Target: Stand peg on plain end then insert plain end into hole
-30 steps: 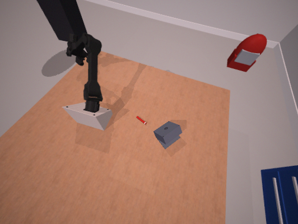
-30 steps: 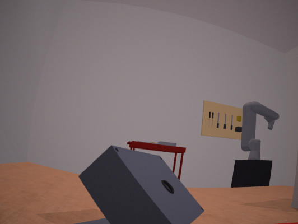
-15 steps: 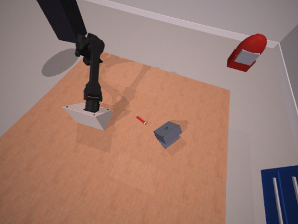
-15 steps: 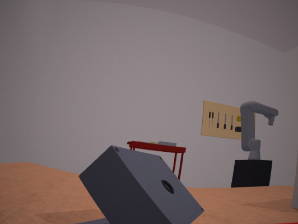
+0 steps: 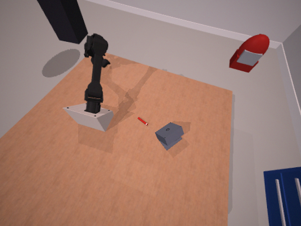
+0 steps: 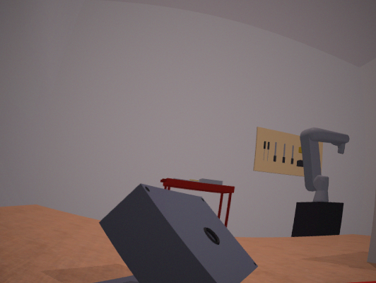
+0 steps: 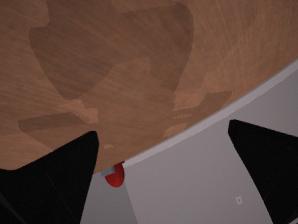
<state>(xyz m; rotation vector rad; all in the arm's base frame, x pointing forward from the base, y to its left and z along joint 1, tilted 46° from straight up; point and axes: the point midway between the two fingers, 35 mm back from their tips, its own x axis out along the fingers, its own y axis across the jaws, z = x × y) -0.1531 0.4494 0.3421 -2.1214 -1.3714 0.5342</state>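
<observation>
The red peg (image 5: 142,120) lies on the table between the arm's base and the sloped panel, its white-banded end toward the panel. The dark grey sloped panel (image 5: 176,132) (image 6: 180,216) has one round hole (image 5: 167,129) (image 6: 212,235) in its tilted face; nothing shows in the hole. The gripper (image 7: 164,127) is wide open and empty, its two black fingers far apart. In the top view it is up at the raised end of the arm, well away from the peg and the panel. The peg does not show in the wrist view.
The arm stands on a pale block (image 5: 90,121) on the wooden table (image 5: 170,183). A dark box shape (image 5: 66,22) hangs near the raised end of the arm in the top view. A red cart (image 6: 198,186) and a grey arm (image 6: 311,159) stand beyond the table.
</observation>
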